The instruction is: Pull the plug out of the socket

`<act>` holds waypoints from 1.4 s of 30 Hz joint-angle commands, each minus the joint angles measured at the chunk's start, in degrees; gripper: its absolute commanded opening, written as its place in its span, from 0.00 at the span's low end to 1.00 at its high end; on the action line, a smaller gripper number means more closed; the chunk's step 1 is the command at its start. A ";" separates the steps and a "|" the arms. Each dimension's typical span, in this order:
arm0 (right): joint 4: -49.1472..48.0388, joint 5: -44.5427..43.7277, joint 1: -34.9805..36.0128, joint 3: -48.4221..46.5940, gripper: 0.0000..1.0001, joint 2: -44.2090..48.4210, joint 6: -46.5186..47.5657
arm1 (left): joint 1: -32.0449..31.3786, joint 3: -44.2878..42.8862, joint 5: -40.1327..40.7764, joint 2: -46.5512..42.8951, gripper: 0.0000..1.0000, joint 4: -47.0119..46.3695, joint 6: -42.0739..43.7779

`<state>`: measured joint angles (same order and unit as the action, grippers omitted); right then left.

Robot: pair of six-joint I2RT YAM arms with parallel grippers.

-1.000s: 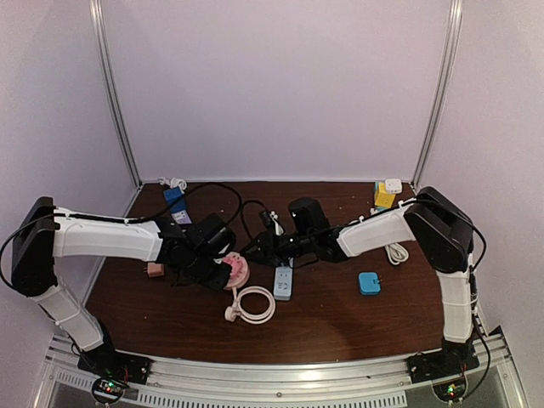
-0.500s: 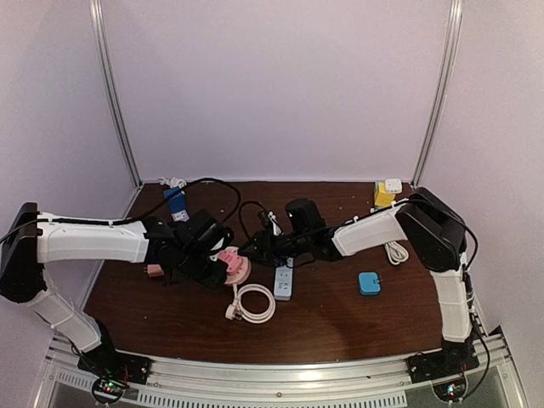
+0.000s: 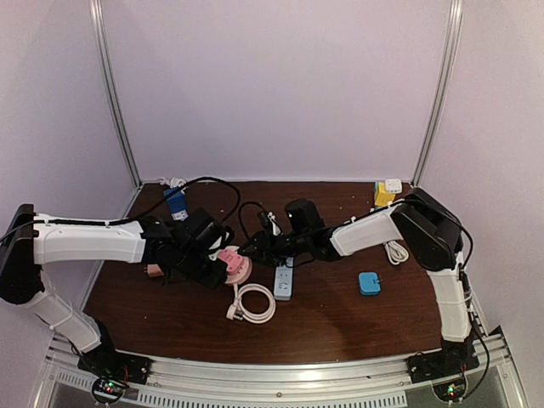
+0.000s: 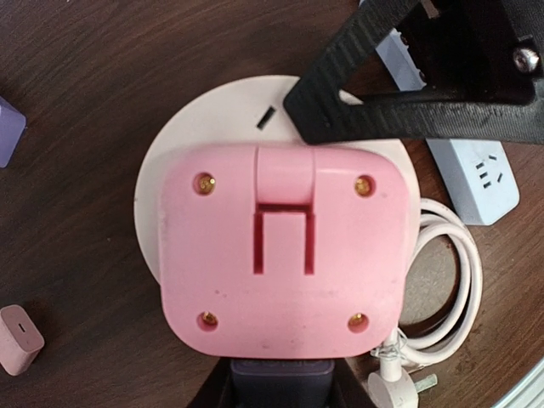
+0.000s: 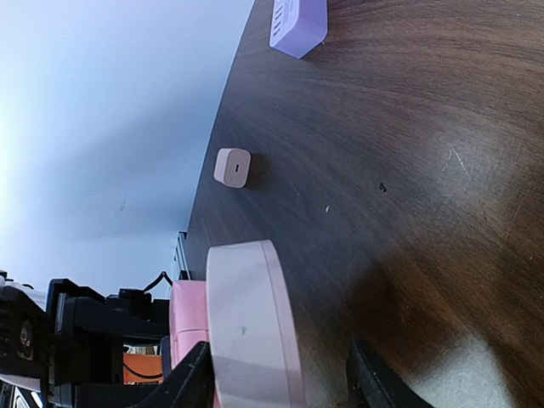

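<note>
Grips the pink plug (image 4: pixel 280 246) at its near edge with the left gripper (image 4: pixel 280 387), partly closed. Straddles the rim of the white round socket (image 4: pixel 170 144) with the right gripper (image 5: pixel 280 378), jaws open and seemingly not yet pinching. Shows no gap between plug and socket (the pair tipped on edge over the surface (image 5: pixel 382 127) in the right wrist view), so counts as not yet pulled apart, and likely needs a firm pinch on the socket, then a straight pull away from it.
</note>
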<state>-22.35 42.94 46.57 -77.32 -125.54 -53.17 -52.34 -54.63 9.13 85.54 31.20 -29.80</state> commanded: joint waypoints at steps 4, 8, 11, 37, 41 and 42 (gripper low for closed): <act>-3.33 2.12 -0.15 -0.89 0.54 -1.77 -1.80 | 0.25 0.75 -0.99 -3.84 0.07 -8.52 0.53; -5.00 2.98 -0.13 -0.73 0.49 -2.00 -3.14 | 0.21 1.02 -0.74 -3.80 0.06 -8.61 0.38; -6.04 3.74 -0.07 -0.56 0.40 -2.02 -4.01 | 0.19 1.10 -0.66 -3.71 0.06 -8.80 0.32; 4.56 -5.73 -4.21 -3.50 0.00 -1.09 6.90 | 0.17 5.93 -8.58 -5.96 0.07 -1.50 -2.00; 5.05 -6.07 -4.54 -3.87 0.00 -1.46 7.49 | 0.05 6.62 -9.13 -5.65 0.08 -1.58 -2.49; 5.11 -6.17 -4.64 -3.86 0.00 -1.47 7.61 | 0.04 6.93 -9.13 -5.64 0.08 -1.54 -2.58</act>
<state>-18.96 45.43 46.11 -79.68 -126.50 -47.40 -51.75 -48.95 4.08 81.95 27.49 -31.38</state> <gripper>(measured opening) 0.274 0.282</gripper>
